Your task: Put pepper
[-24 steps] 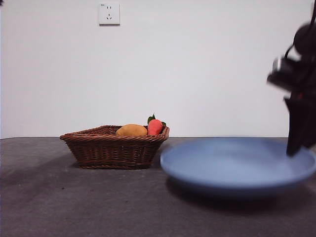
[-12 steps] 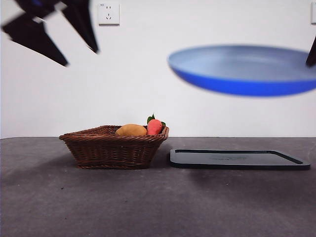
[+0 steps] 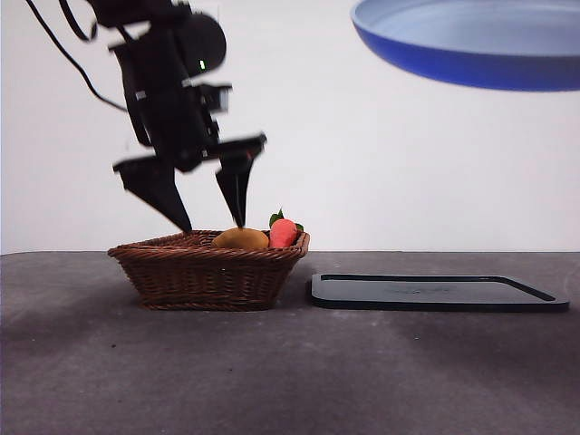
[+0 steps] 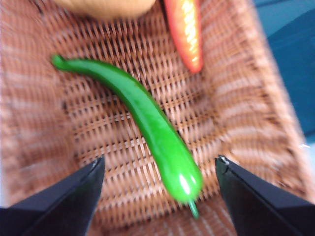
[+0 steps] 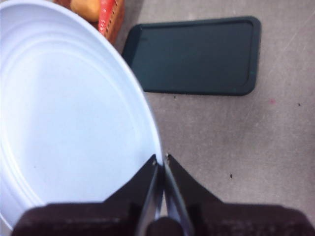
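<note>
The green pepper (image 4: 147,120) lies on the floor of the brown wicker basket (image 3: 210,268); it is hidden in the front view. My left gripper (image 3: 210,222) is open and hangs just above the basket, its jaws on either side of the pepper in the left wrist view (image 4: 160,196). My right gripper (image 5: 161,160) is shut on the rim of the blue plate (image 5: 64,118) and holds it high in the air, at the top right of the front view (image 3: 471,41).
A yellow-orange fruit (image 3: 240,239) and a red-orange fruit with green leaves (image 3: 285,232) lie in the basket's far end. A flat black tray (image 3: 435,292) lies on the dark table to the right of the basket, below the plate.
The left arm has come down from the top left to just above the basket. The right gripper has lifted the blue plate from in front of the black tray and carried it higher.
</note>
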Robot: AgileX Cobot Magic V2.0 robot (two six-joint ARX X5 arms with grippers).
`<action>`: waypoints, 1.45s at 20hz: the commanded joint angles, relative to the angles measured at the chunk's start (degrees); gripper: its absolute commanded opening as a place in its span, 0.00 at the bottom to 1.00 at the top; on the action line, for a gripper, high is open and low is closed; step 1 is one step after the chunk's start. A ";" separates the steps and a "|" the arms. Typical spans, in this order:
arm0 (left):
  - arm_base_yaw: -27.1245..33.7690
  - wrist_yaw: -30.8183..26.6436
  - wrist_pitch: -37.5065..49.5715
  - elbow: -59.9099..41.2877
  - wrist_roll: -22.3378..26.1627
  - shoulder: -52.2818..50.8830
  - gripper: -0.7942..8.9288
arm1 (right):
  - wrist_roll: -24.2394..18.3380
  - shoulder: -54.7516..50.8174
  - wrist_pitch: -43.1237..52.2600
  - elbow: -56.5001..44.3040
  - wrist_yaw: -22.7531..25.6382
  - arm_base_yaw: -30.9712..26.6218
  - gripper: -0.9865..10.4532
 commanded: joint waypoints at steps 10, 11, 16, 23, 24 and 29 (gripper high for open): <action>-2.25 -3.30 4.46 1.42 -1.90 8.07 0.48 | 0.81 0.39 0.07 1.05 -0.44 0.13 0.09; -2.23 -3.37 4.33 1.42 -1.88 8.31 0.48 | 0.72 0.39 0.09 1.05 -0.44 0.13 0.09; -2.23 -5.99 4.81 1.40 -1.88 8.41 0.48 | 0.61 0.39 0.11 1.05 -0.42 0.13 0.09; -2.75 -4.33 4.98 1.40 -1.95 8.41 0.32 | 0.59 0.39 0.61 1.05 -0.42 0.13 0.09; -2.93 -4.33 4.96 1.40 -1.95 8.41 0.32 | 0.55 0.39 0.61 1.05 -0.42 0.13 0.09; -2.93 -3.06 4.31 1.40 -3.67 8.41 0.25 | 0.20 0.39 0.61 1.05 -0.42 0.13 0.09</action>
